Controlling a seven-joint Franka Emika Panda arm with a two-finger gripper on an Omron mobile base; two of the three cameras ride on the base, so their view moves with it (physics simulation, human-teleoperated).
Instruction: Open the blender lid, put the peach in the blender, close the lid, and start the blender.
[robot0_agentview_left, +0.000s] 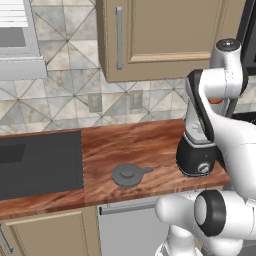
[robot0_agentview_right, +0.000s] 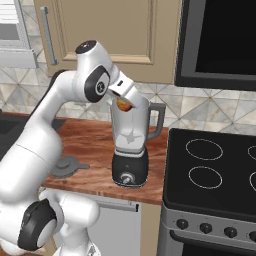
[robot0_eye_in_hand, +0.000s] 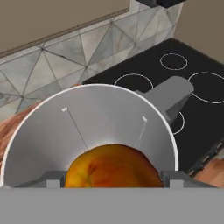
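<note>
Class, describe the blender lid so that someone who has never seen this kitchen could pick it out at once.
Find the wooden counter between the dark sink and the stove. Left of the blender, lying flat near the front edge, is the lid: a dark grey disc with a centre knob and a side tab.

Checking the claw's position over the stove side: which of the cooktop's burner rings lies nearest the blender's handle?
The front-left burner ring of the cooktop: it sits closest to the counter edge where the blender stands, just right of the handle; the others lie farther back or right.
</note>
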